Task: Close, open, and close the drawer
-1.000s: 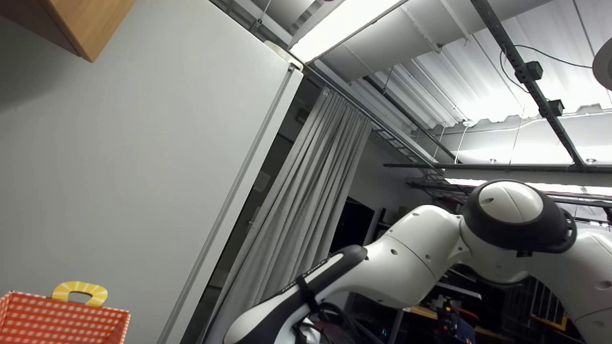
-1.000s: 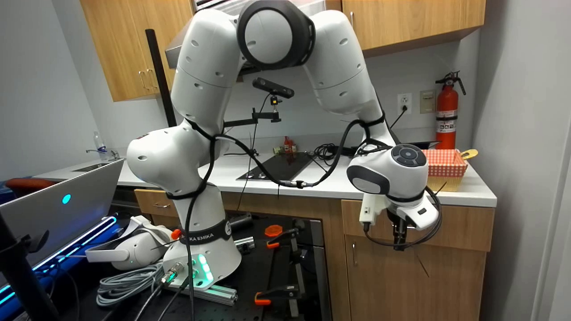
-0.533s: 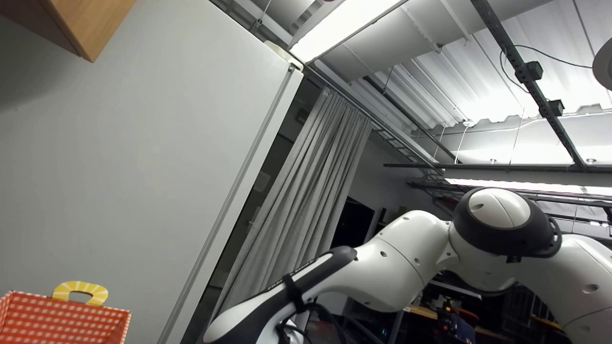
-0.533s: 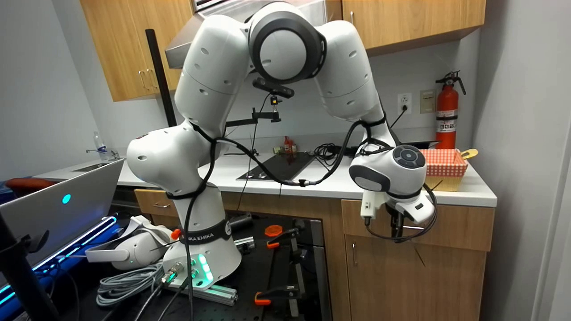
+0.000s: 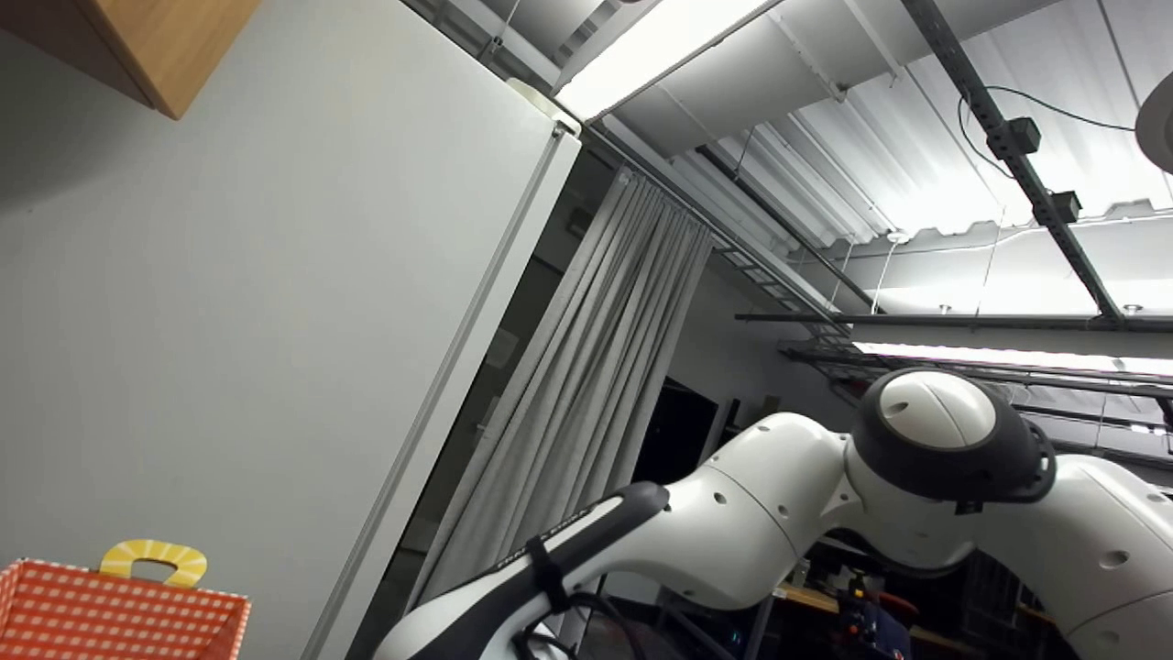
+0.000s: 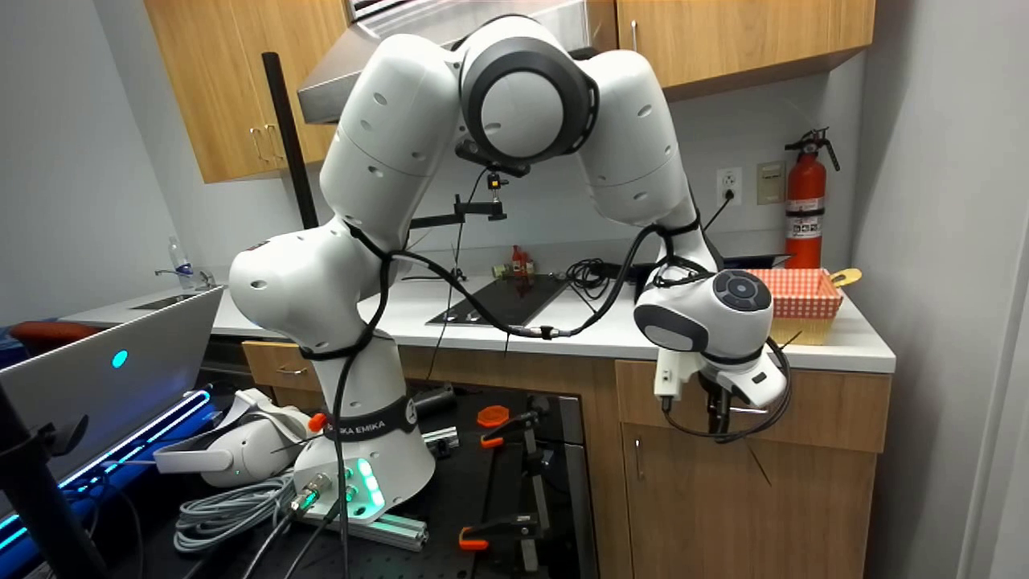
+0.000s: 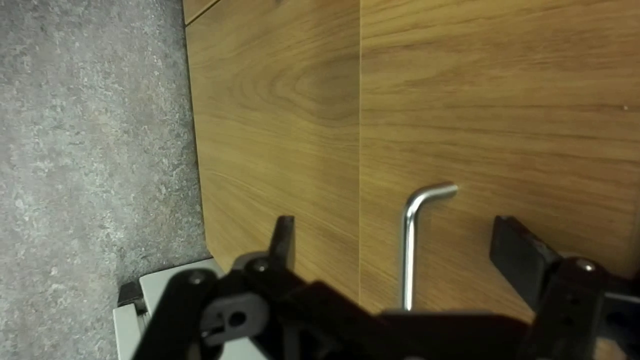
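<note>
Presently, my end effector (image 7: 395,237): released, its dark fingers (image 7: 285,237) standing wide apart. Drawer (image 7: 500,125): wood-grained front, in the right of the wrist view; also, in an exterior view, directly under the right end of the white table (image 6: 864,346). Only a thin seam parts it from the cabinet door (image 7: 280,125); whether wholly shut, I cannot tell. Handle (image 7: 410,240): bright metal bar, bent at its end, on the drawer front; in the wrist view it shows between my fingers, a gap to each side, its lower length hidden behind the end effector. Floor (image 7: 100,125): mottled gray, past the door. My arm (image 6: 522,112): white, arched, its outer end hanging in front of the drawer. Basket (image 6: 796,293): red-and-white check, with yellow loop (image 5: 154,550); on the table, partly behind my arm; seen in both exterior views. Fire extinguisher (image 6: 804,209): red, upright, behind the basket. Cooktop (image 6: 514,301): black, flat on the table. Laptop (image 6: 112,338): gray, lid raised, left of my base (image 6: 370,458) in an exterior view. Headset (image 6: 233,442): white, between laptop and base. Curtain (image 5: 568,385): gray, hanging in folds beyond my arm in an exterior view.
</note>
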`<state>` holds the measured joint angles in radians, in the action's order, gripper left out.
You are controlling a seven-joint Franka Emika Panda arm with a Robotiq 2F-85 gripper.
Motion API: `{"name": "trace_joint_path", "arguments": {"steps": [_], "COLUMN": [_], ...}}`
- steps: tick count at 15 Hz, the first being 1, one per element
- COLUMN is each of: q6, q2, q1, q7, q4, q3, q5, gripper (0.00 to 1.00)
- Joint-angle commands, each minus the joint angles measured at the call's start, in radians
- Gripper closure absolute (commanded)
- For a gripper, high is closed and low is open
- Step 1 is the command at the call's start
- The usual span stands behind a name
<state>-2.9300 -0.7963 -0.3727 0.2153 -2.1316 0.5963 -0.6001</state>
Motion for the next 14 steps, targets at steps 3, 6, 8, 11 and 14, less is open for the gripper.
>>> {"name": "trace_joint_path", "arguments": {"steps": [3,6,8,11,14], "q6": [-0.020,-0.017,-0.019,-0.019,-0.018], "q2": [-0.055,-0.063,-0.060,-0.060,-0.068], "q1": [0.073,0.100,0.118,0.138,0.160], "q7": [-0.024,-0.038,-0.048,-0.061,-0.074], "q4": [0.052,0.061,0.068,0.084,0.103], "q3": [-0.055,-0.088,-0.111,-0.142,-0.173], "q5": [0.056,0.095,0.125,0.160,0.184], "gripper": [0.00,0.00,0.00,0.00,0.00]}}
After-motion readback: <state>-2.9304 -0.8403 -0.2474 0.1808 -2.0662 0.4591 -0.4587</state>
